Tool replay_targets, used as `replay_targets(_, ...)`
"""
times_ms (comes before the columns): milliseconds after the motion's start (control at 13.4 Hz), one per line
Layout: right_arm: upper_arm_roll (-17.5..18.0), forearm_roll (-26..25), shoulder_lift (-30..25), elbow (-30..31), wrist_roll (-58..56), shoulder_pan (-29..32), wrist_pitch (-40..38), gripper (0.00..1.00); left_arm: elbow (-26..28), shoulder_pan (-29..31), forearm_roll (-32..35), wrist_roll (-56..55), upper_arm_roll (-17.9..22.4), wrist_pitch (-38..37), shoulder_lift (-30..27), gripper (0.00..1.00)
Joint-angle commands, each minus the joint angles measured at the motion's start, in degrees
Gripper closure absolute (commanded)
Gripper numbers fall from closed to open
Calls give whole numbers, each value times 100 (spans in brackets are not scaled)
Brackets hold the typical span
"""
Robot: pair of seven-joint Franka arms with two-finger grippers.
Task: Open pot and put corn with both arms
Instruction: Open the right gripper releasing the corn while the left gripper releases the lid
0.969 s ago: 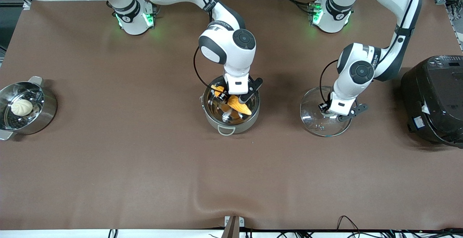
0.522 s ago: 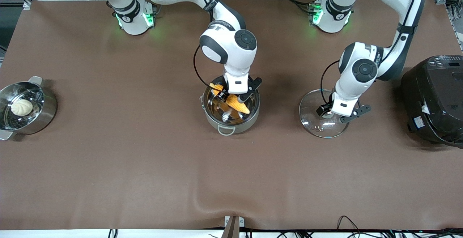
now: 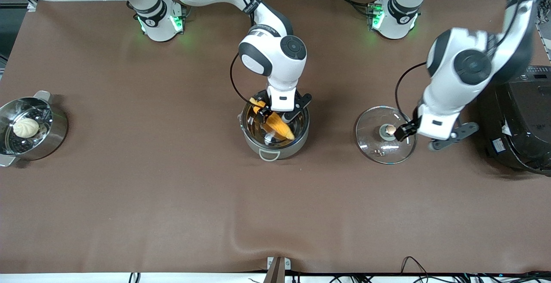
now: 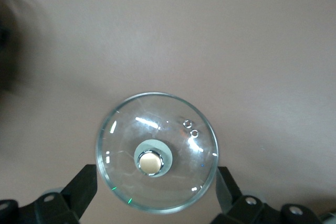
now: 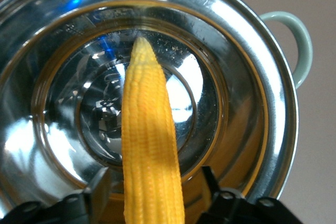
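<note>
The steel pot (image 3: 258,144) stands uncovered mid-table. The yellow corn (image 3: 279,126) leans inside it, tip down on the pot floor. My right gripper (image 3: 276,117) hangs over the pot, open, its fingers on either side of the cob with gaps. In the right wrist view the corn (image 5: 149,140) runs across the pot (image 5: 262,77) between my right gripper's (image 5: 153,198) spread fingers. The glass lid (image 3: 379,146) with its knob (image 3: 390,129) lies on the table toward the left arm's end. My left gripper (image 3: 414,136) is open and empty, raised above the lid (image 4: 178,129).
A black rice cooker (image 3: 521,119) stands at the left arm's end, close to the left arm. A steel steamer pot (image 3: 57,136) with a white bun (image 3: 26,127) sits at the right arm's end. The cloth bulges near the table's front edge (image 3: 258,240).
My left gripper has let go of the lid's knob, risen and shifted toward the rice cooker. The corn has sunk slightly lower into the pot. The right arm has barely moved.
</note>
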State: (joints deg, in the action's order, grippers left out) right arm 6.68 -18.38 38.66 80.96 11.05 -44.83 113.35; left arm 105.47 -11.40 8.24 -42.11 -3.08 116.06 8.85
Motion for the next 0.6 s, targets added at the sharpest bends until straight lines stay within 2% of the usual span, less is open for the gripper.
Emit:
replay_targets(0,-61,-113,10,-54,213,-70,-6,0,-780,15,90,308,-53,-689,38,0)
replay_targets(224,-61,-60,-104,-98,205,53,-41,0,-1220,24,63,668,-53,-1111,12,0)
replay_targets(373,-35,27,-287,-116,170,342,-68,0,-1466,59,37,1037,-61,-1418,3,0)
replay_targets(522,-35,499,-577,-107,152,649,-251,0,-1712,59,37,1091,-70,-1770,3,0)
